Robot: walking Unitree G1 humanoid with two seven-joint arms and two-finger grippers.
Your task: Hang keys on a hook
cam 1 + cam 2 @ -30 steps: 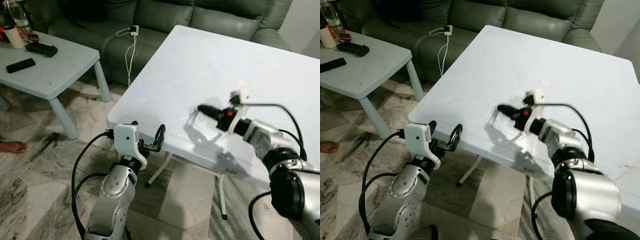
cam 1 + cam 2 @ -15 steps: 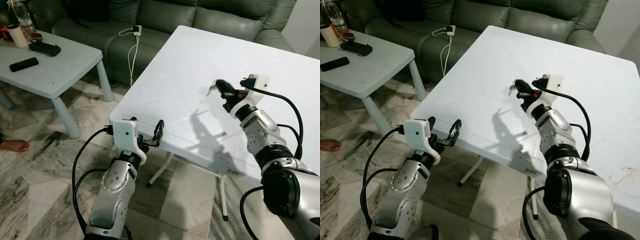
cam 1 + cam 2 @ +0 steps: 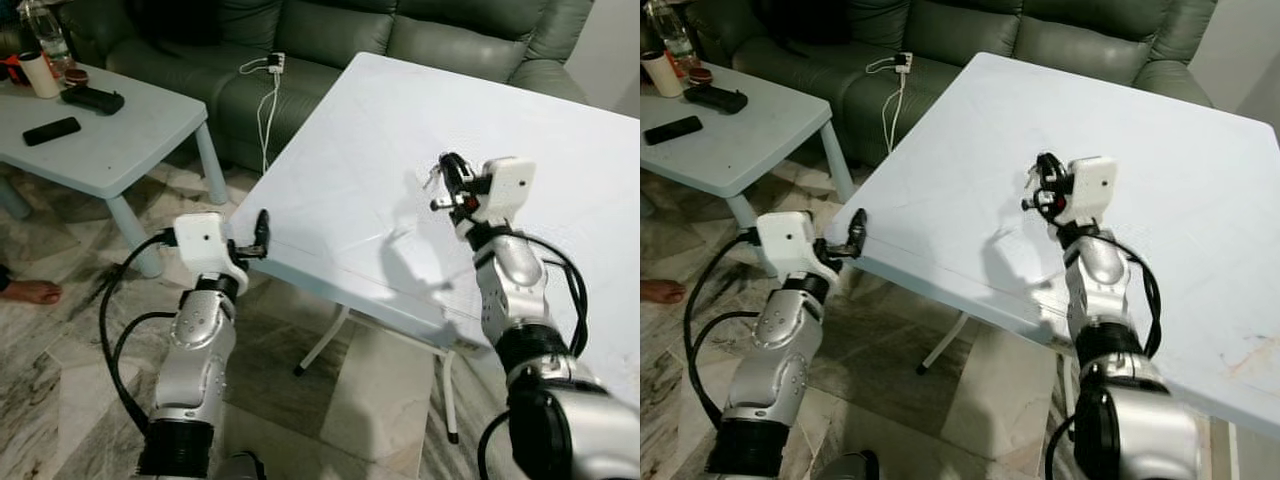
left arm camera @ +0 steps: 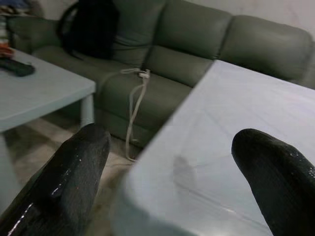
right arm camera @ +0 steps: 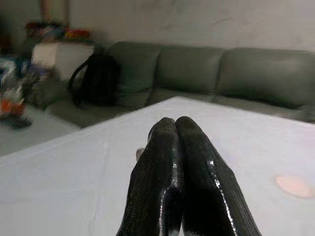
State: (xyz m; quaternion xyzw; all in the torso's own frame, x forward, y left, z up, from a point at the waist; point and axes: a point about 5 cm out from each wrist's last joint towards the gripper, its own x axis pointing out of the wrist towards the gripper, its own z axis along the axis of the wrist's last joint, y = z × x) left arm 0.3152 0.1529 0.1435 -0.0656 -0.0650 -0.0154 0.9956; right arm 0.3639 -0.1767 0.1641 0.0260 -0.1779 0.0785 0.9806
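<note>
My right gripper (image 3: pixel 447 172) is held up above the white table (image 3: pixel 350 120), its two black fingers pressed together. A small bunch of metal keys (image 3: pixel 430 180) sticks out beside the fingertips, and a sliver of the keys (image 5: pixel 139 154) peeks past the shut right gripper (image 5: pixel 175 123) in the right wrist view. My left gripper (image 3: pixel 262 224) hovers at the table's near left corner with nothing between its fingers. In the left wrist view, the left gripper (image 4: pixel 172 142) has its fingers spread wide.
A green sofa (image 3: pixel 330 40) runs behind the table, with a white charger cable (image 3: pixel 264 90) draped over its seat and a black bag (image 4: pixel 91 29) on it. A low blue-grey side table (image 3: pixel 100 140) at the left carries remotes, a cup and a bottle. A person's foot (image 3: pixel 25 292) rests on the marble floor.
My right gripper rose from just above the tabletop and tipped upward, carrying the keys with it. My left arm swung out to the left, up to the table's corner.
</note>
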